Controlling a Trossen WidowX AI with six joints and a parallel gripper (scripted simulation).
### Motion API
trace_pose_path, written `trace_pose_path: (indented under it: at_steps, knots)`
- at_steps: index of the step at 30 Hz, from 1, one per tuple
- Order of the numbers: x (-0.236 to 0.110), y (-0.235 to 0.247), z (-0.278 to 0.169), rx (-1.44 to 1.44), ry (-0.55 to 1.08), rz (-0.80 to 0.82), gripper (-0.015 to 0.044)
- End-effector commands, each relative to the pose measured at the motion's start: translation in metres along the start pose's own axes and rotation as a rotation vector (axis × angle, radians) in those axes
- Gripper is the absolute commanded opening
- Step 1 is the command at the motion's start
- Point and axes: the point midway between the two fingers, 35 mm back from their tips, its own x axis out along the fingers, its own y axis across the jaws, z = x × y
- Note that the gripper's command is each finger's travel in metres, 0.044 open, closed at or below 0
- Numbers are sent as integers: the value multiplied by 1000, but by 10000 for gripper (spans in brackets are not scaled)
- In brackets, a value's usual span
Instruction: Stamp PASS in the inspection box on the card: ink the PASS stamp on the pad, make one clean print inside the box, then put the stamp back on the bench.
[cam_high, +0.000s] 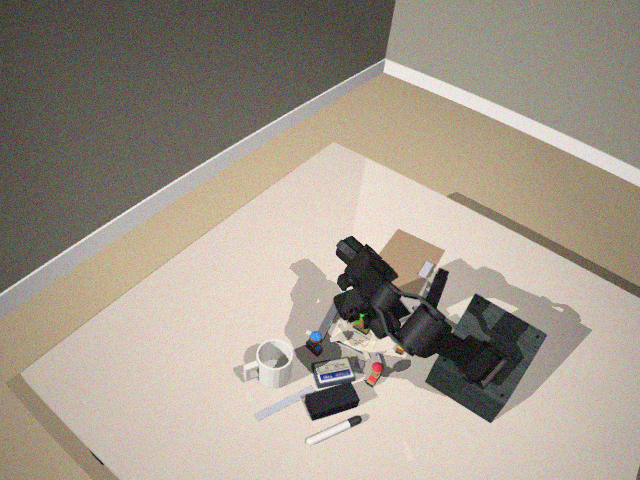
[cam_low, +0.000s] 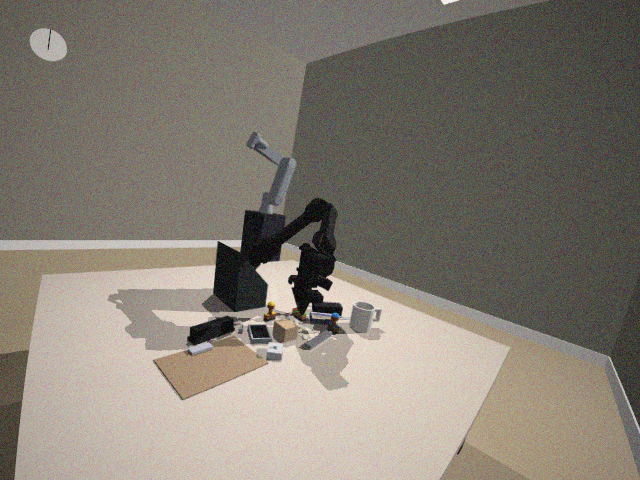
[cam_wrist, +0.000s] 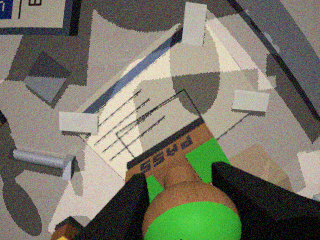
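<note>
My gripper (cam_wrist: 179, 178) (cam_high: 361, 321) (cam_low: 301, 308) is shut on the PASS stamp (cam_wrist: 194, 230) (cam_high: 363, 316), a wooden stamp with a green knob and a green base that reads PASS on its front edge. I hold it upright and low over the white card (cam_wrist: 160, 74) (cam_high: 356, 342). The stamp's base covers the near side of the card's outlined inspection box (cam_wrist: 148, 114). I cannot tell if the base touches the card. A tin labelled STAMP BLUE (cam_high: 334, 370) lies beyond the card.
Around the card stand a blue-knobbed stamp (cam_high: 314, 341) (cam_low: 334, 320), a red-knobbed stamp (cam_high: 375, 373), a yellow-knobbed stamp (cam_low: 269, 310), a white mug (cam_high: 273, 361) (cam_low: 361, 316), a black block (cam_high: 330, 400), a ruler (cam_high: 283, 403), a marker (cam_high: 333, 429) and a brown sheet (cam_high: 413, 253) (cam_low: 206, 369).
</note>
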Motion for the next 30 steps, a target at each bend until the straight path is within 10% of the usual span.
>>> trace_pose_path:
  at_steps: [1, 30]
  knots:
    - [5, 1, -1, 8, -3, 5, 0]
    - [24, 2, -1, 7, -5, 6, 0]
